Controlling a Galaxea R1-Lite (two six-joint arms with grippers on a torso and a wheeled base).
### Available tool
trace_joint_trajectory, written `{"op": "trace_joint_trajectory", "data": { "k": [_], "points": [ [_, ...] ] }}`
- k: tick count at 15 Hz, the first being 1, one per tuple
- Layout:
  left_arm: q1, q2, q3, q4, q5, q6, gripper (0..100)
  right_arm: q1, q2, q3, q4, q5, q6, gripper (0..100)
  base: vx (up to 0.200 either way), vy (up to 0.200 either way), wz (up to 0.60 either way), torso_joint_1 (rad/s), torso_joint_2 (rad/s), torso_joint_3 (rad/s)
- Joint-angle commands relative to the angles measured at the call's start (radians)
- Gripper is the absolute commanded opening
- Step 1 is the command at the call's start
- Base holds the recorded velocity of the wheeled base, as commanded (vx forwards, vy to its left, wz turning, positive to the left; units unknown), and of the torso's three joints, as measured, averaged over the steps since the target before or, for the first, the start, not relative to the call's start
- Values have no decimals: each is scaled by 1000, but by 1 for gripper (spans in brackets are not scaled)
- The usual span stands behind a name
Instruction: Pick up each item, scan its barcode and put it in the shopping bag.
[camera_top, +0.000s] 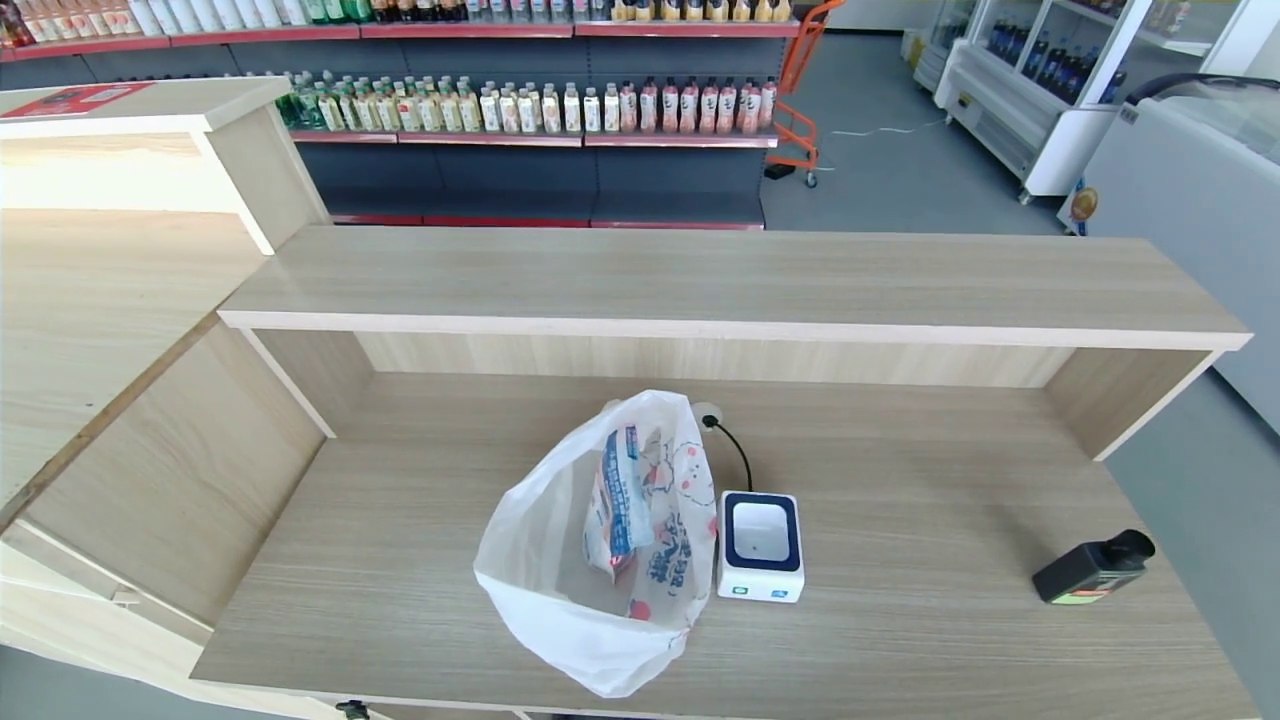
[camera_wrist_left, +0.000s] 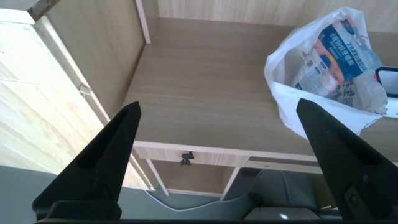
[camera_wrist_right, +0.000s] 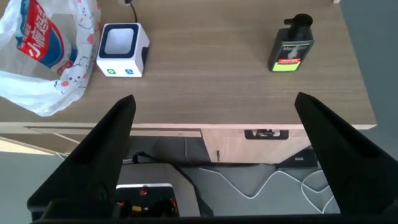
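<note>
My left gripper (camera_wrist_left: 219, 107) and right gripper (camera_wrist_right: 216, 98) gape wide — crinkly plastic bag (camera_top: 560, 575) sits just beside the boxy white scanner (camera_top: 760, 547); squat black bottle (camera_top: 1090, 572) lies well right

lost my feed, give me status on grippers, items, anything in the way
Left gripper open, right gripper open, both empty, back off the counter edge. One packet in shopping bag; black bottle right of scanner, unbagged. Nothing between bottle and scanner.
</note>
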Motion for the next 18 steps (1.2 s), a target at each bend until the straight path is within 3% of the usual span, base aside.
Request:
{"op": "trace_joint_trajectory", "data": {
  "k": [1, 3, 6, 13, 16, 18],
  "points": [
    [0, 0, 0, 0, 1, 0, 100, 0, 4, 0, -1, -1, 0, 100, 0, -200, 0, 2, 2, 2],
    [0, 0, 0, 0, -1, 6, 100, 0, 4, 0, 0, -1, 0, 100, 0, -200, 0, 2, -5, 2],
    [0, 0, 0, 0, -2, 12, 100, 0, 4, 0, 0, -4, 0, 100, 0, 0, 0, 0, 0, 0],
    [0, 0, 0, 0, -1, 12, 100, 0, 4, 0, -1, -4, 0, 100, -200, 0, 0, 1, 3, 4],
    [0, 0, 0, 0, -2, 12, 100, 0, 4, 0, -1, -2, 1, 100, 0, 0, 0, 0, 0, 0],
    [0, 0, 0, 0, -2, 14, 100, 0, 4, 0, -1, -2, 1, 100, 0, -200, 0, 0, -7, 5]
  ]
}}
